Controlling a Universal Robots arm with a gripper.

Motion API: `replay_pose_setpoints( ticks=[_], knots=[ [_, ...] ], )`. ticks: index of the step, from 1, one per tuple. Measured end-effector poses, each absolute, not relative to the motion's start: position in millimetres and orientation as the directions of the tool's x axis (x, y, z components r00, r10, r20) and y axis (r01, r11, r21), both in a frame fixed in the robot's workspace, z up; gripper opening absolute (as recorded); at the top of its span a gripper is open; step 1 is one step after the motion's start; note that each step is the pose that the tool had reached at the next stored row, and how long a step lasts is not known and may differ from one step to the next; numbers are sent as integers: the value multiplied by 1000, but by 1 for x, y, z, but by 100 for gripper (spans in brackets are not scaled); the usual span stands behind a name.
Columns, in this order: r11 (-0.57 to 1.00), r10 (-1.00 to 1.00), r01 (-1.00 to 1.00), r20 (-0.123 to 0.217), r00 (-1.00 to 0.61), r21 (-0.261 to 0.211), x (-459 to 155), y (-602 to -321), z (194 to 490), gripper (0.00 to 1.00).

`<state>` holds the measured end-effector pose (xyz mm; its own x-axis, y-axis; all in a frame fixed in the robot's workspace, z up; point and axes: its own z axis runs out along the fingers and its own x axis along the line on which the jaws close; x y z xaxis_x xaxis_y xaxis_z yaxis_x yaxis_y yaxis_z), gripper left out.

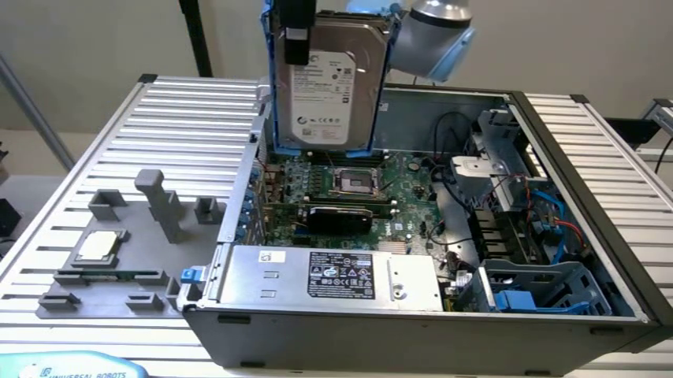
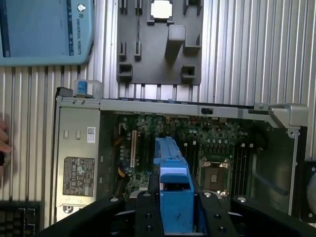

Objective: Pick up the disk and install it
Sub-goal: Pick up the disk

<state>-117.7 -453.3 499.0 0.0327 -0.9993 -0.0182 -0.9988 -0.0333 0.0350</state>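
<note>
Blue-framed disk [image 1: 326, 87] hangs upright, clamped by the end effector [image 2: 177, 207], above the case [image 1: 421, 340].

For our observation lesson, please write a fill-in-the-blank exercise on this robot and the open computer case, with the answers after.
1. The gripper holds the disk by its ___ plastic frame.
2. The disk's printed label is ___.
3. The small square chip rests on the grey fixture, ___ the computer case.
4. The long silver box in the case carries a ___ label.
Missing words: blue; white; outside; black.
</note>
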Motion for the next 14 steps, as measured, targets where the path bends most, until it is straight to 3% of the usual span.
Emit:
replay_pose_setpoints(
  ticks=[14],
  knots=[
    [-33, -999, -999, -18, 33, 35, -54, -478, 499, 33]
  ],
)
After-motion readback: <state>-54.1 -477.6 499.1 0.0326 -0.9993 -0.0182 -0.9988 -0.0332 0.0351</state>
